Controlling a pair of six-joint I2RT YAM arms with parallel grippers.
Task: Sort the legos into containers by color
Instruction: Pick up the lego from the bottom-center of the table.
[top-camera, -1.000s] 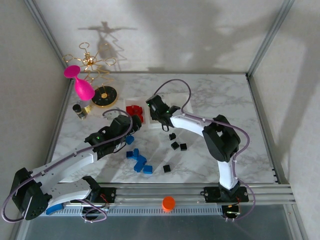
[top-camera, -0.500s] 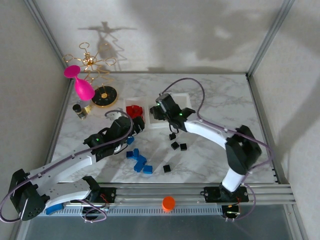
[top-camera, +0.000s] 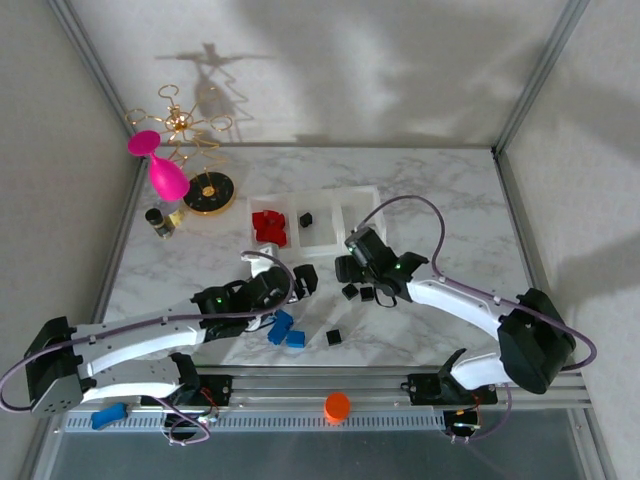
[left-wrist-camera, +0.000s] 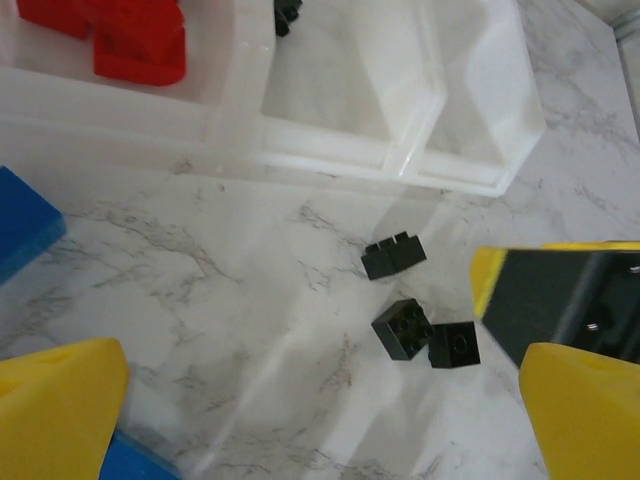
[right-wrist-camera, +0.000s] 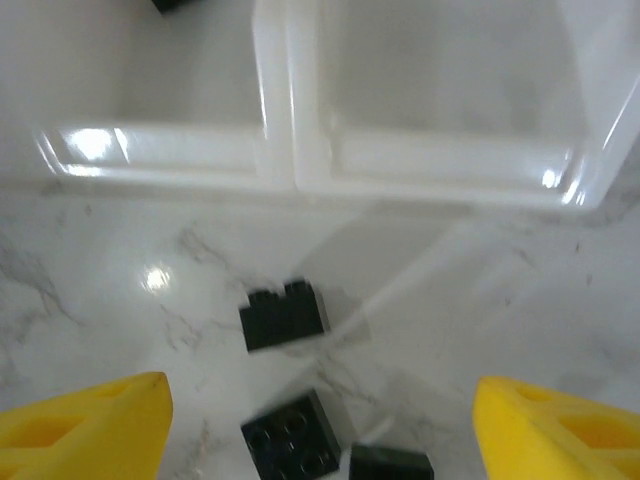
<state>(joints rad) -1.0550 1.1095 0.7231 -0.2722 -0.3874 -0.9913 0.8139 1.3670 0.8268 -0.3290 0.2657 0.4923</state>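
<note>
The three joined clear containers (top-camera: 362, 213) stand mid-table. Red legos (top-camera: 268, 226) fill the left bin, and one black lego (top-camera: 306, 217) lies in the middle one. My right gripper (top-camera: 352, 270) hangs open just in front of the bins, over three black legos (right-wrist-camera: 284, 316) (right-wrist-camera: 298, 436) (right-wrist-camera: 391, 463) on the marble. My left gripper (top-camera: 300, 283) is open beside it to the left, with nothing between its fingers (left-wrist-camera: 55, 400). Blue legos (top-camera: 283, 328) lie near the left arm, and another black lego (top-camera: 334, 338) sits nearer the front.
A gold wire stand on a round black base (top-camera: 208, 192), a pink glass (top-camera: 160, 170) and a small jar (top-camera: 158, 220) stand at the back left. An orange cap (top-camera: 337, 406) rests on the front rail. The two grippers are close together.
My right gripper has opened and pulled back from over the middle bin to the black legos; a black lego now lies in that bin. My left gripper has moved right and nearer.
</note>
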